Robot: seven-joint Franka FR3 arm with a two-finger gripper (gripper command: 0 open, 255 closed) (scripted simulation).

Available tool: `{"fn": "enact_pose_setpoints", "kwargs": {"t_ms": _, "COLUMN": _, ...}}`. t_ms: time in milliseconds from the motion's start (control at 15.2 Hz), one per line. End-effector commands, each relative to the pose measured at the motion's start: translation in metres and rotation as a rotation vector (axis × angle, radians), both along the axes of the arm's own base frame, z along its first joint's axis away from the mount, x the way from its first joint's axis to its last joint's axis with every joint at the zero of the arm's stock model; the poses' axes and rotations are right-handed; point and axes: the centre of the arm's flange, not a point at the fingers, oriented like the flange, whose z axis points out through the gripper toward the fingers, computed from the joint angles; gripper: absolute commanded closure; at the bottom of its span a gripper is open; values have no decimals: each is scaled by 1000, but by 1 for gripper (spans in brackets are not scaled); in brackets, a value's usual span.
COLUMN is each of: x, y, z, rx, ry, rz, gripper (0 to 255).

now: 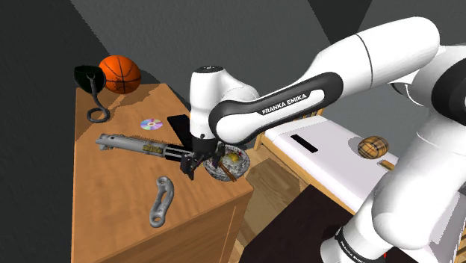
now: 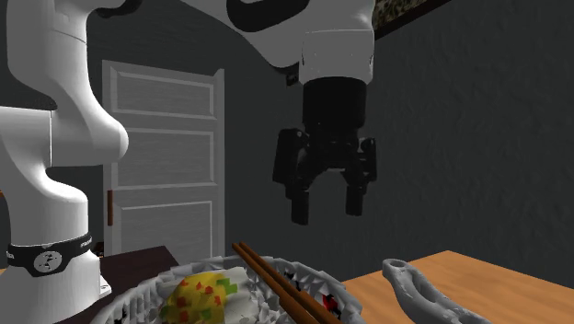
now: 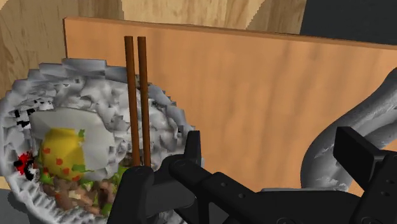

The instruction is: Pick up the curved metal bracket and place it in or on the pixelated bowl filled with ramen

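Jaws hang wide apart with nothing between them, their black fingertips (image 2: 300, 212) pointing down in the air above the wooden surface (image 1: 112, 202). Below them to one side sits the ramen bowl (image 1: 230, 168), a rough grey-white dish near the surface's edge at the shoulder view's right. It has a yellow lump of topping (image 2: 200, 296) inside and two brown chopsticks (image 3: 137, 95) laid across it. To the other side lies the curved bracket (image 1: 160, 202), grey and metallic, flat on the surface, apart from the bowl and not touched by the jaws. In the shoulder view it is below and left of the bowl. A long grey tool (image 1: 134, 144) lies on the surface with its dark end close to the jaws. Farther back are a shiny disc (image 1: 151, 125), a flat black slab (image 1: 178, 127), a basketball (image 1: 119, 73) and a black stand (image 1: 93, 93). Beyond the surface stands a white-topped bed (image 1: 328, 161) with a brown checked ball (image 1: 373, 146) on it. In the second exterior view a white panelled door (image 2: 166, 156) stands behind the jaws
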Motion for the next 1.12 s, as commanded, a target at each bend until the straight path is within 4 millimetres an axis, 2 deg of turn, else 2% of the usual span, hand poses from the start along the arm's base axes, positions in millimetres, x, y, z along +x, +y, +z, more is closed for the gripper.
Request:
{"fn": "enact_pose_setpoints", "kwargs": {"t_ms": 0, "x": 14, "y": 17, "z": -14, "rx": 1, "ry": -7, "rz": -12, "gripper": 0}}
{"fn": "enact_pose_setpoints", "kwargs": {"t_ms": 594, "x": 74, "y": 96, "z": -70, "rx": 4, "ry": -36, "rz": -55, "gripper": 0}}
{"fn": "enact_pose_setpoints", "kwargs": {"t_ms": 1056, "x": 75, "y": 95, "z": -107, "rx": 4, "ry": -36, "rz": -55, "gripper": 0}}
